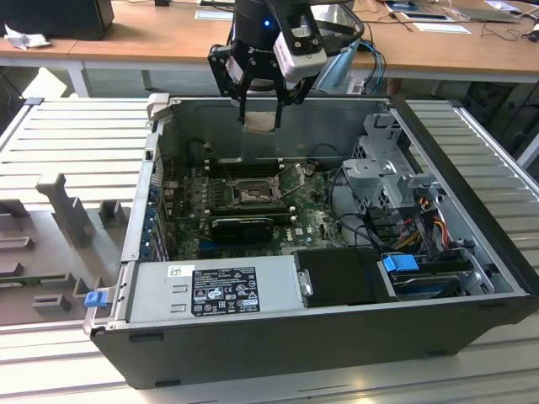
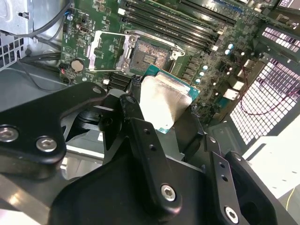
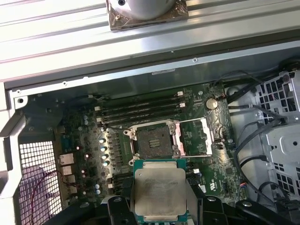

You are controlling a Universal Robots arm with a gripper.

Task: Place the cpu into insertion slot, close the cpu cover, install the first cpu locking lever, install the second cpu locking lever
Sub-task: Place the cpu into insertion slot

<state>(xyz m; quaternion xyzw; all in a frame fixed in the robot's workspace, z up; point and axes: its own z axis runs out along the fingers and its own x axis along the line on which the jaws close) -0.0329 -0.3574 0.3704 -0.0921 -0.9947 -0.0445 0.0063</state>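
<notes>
In the exterior view the gripper (image 1: pixel 261 112) hangs over the far side of the open computer case (image 1: pixel 472 252). Its two fingers are closed on the edges of the cpu (image 1: pixel 258 124), which lies flat between them. The insertion slot (image 1: pixel 251 196) sits on the motherboard (image 1: pixel 189 215) below, well apart from the chip. A power supply (image 1: pixel 215 290) lies along the near wall of the case.

In the second wrist view the black fingers (image 2: pixel 136 119) clamp the cpu (image 2: pixel 164 101) from opposite sides, its pale lid facing the camera and its green edge showing. Beyond it the insertion slot (image 2: pixel 149 58) is uncovered, with nothing in it.

In the first wrist view the cpu (image 3: pixel 159 187) is held level above the board, apart from the bare insertion slot (image 3: pixel 152 140). The cpu cover (image 3: pixel 208 136) is swung open beside the slot, and green board shows through its window. Rows of memory slots (image 3: pixel 140 110) run on the far side of the slot, and a coin cell (image 3: pixel 212 103) sits near the cover.
</notes>
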